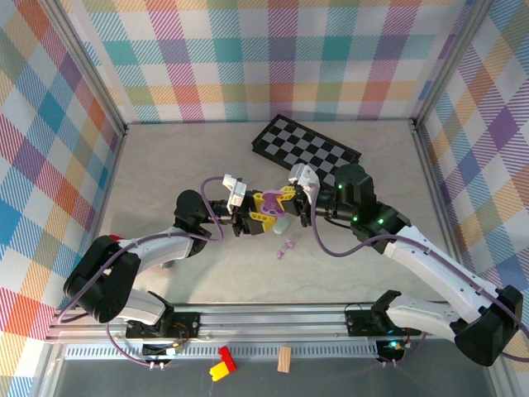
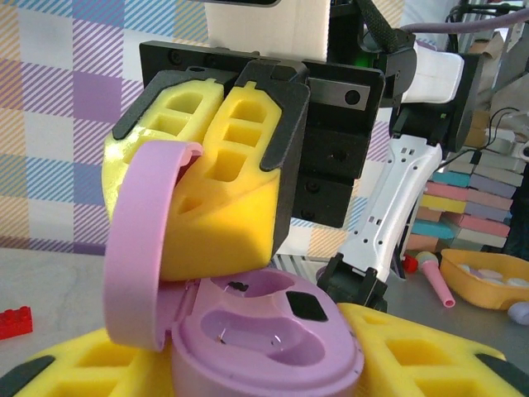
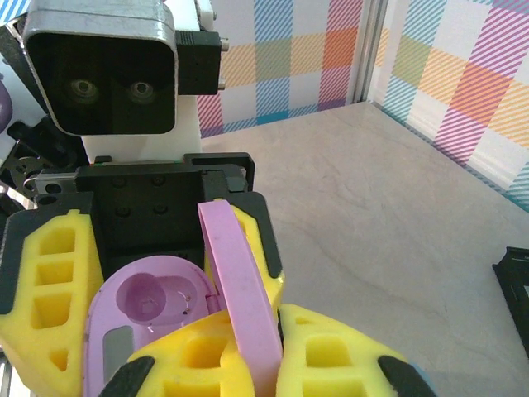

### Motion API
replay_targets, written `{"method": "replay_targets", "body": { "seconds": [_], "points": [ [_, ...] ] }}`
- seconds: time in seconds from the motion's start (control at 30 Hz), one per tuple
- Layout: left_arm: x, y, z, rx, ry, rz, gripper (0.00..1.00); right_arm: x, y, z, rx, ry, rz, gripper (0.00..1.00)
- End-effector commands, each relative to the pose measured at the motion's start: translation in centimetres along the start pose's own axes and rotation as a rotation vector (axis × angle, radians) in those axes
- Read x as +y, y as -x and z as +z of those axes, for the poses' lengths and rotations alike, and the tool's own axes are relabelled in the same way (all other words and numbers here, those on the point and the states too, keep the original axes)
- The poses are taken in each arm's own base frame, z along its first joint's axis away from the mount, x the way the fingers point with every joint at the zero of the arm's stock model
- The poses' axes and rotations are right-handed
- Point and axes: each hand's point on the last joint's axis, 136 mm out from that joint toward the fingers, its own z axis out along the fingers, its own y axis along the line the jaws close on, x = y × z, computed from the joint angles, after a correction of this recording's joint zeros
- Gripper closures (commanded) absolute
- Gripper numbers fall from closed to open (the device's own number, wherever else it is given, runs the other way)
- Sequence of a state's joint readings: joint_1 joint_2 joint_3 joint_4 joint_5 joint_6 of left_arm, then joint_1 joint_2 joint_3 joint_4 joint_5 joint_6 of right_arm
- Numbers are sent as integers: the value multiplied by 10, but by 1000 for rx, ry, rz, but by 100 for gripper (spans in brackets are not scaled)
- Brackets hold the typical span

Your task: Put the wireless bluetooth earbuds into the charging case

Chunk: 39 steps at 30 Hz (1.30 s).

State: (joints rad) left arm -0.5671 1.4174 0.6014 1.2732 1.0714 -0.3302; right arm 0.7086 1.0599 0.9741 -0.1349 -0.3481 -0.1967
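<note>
A purple charging case (image 2: 273, 347) hangs open above the table between both arms. My left gripper (image 2: 248, 368) is shut on its base, yellow fingers (image 2: 430, 356) on either side. The raised lid (image 3: 235, 273) sits pinched between the yellow fingers of my right gripper (image 3: 260, 331). Both sockets in the base (image 3: 149, 302) are bare. From above, the left gripper (image 1: 258, 213) and right gripper (image 1: 291, 198) meet at the case (image 1: 269, 201). Two small purple earbuds (image 1: 283, 250) lie on the table just in front of them.
A pale rounded case (image 1: 281, 224) lies under the grippers. A black-and-white chessboard (image 1: 306, 149) sits at the back. A red and yellow brick (image 1: 221, 364) and a wooden block (image 1: 284, 359) rest by the near rail. Plaid walls close in the table on three sides.
</note>
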Motion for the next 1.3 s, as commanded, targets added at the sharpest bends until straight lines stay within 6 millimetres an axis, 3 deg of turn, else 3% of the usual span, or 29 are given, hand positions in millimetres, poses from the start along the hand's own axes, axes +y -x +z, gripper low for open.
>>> {"method": "replay_targets", "body": {
  "seconds": [0.0,0.27,0.33,0.43,0.5,0.7,0.8,0.93,1.07,1.27],
  "points": [
    [-3,15,2,-30,-18,58,61,5,10,-5,-45,8,-38,100],
    [-2,15,2,-32,-16,60,70,7,15,-7,-64,16,-18,99],
    [-1,15,1,-34,-5,63,71,5,19,-9,-77,1,11,88],
    [5,14,-2,-40,24,67,70,4,24,-15,-94,-13,43,59],
    [13,13,-7,-51,66,68,70,5,27,-20,-104,-17,92,47],
    [37,14,-24,-76,190,86,70,4,22,-47,-178,-80,176,29],
    [44,17,-32,-86,227,95,70,-10,0,-59,-196,-165,307,26],
    [50,21,-42,-101,273,97,70,-26,-52,-62,-123,-271,504,26],
    [60,25,-53,-127,347,97,70,-32,-112,-45,14,-332,763,29],
    [62,26,-61,-137,387,108,69,-19,-182,-6,143,-319,1101,33]
  ]
}}
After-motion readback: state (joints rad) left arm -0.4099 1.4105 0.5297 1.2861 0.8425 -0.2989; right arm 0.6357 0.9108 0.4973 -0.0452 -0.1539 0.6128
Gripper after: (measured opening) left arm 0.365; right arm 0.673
